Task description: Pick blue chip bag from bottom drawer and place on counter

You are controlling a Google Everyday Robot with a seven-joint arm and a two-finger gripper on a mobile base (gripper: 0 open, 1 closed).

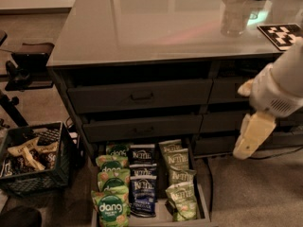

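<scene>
Three dark-blue Kettle chip bags (143, 195) lie in a column in the middle of the open bottom drawer (204, 207), low in the camera view. Bright green dang bags (111, 205) lie to their left and pale olive Kettle bags (180, 183) to their right. My gripper (247, 149) hangs at the right, in front of the right-hand drawers. It is above and to the right of the open drawer and touches no bag. The glossy grey counter (156, 22) tops the cabinet.
Two upper drawers with bar handles (142, 97) are closed. A clear container (234, 15) and a black-and-white tag (281, 34) sit on the counter's far right. A black crate of snacks (33, 157) stands on the floor at left, below a black stand (23, 65).
</scene>
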